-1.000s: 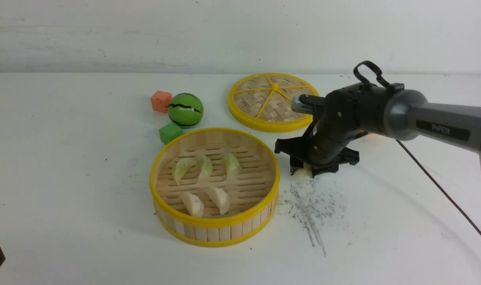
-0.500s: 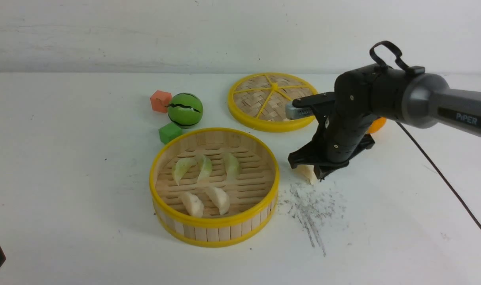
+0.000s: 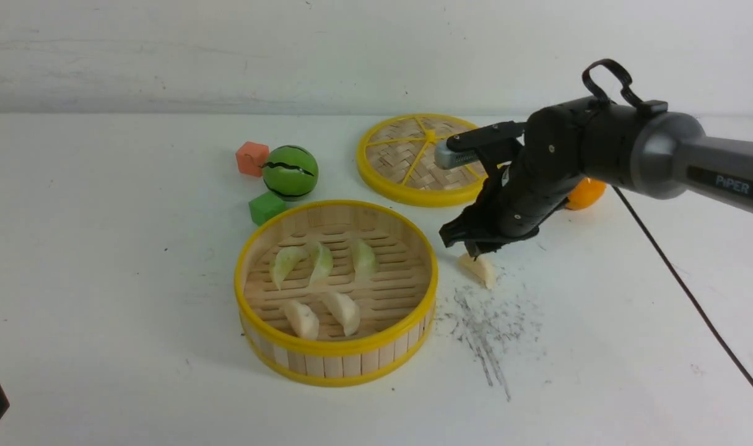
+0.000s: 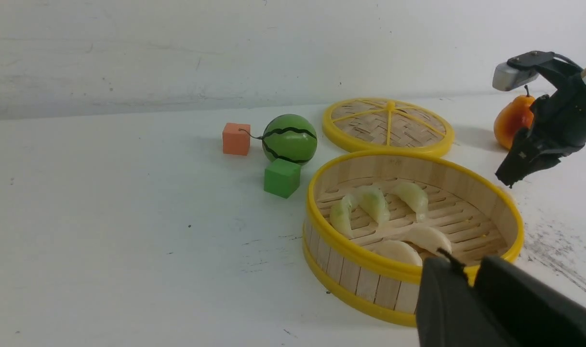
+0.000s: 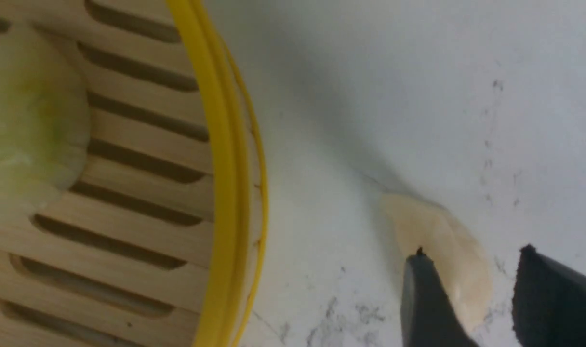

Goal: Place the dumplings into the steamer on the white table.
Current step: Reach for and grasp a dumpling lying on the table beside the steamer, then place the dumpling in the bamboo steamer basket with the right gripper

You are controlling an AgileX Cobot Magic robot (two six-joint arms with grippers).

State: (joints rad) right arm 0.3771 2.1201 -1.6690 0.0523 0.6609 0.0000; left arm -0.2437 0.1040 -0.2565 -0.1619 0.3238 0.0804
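White tabletop [image 3: 104, 279]: five dumplings [image 3: 319, 260] lay in the steamer [image 3: 336, 359]; the sixth dumpling [image 3: 478, 270] lay beside it, under my right fingers [image 5: 418, 299], parted and empty; my left gripper [image 4: 469, 284] stood nearly closed, empty.

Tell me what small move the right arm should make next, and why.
Probably lower the right pincer back down around the cream dumpling and close. Five dumplings already sit in the steamer; this last one lies on the white table just below the open, empty pincer.
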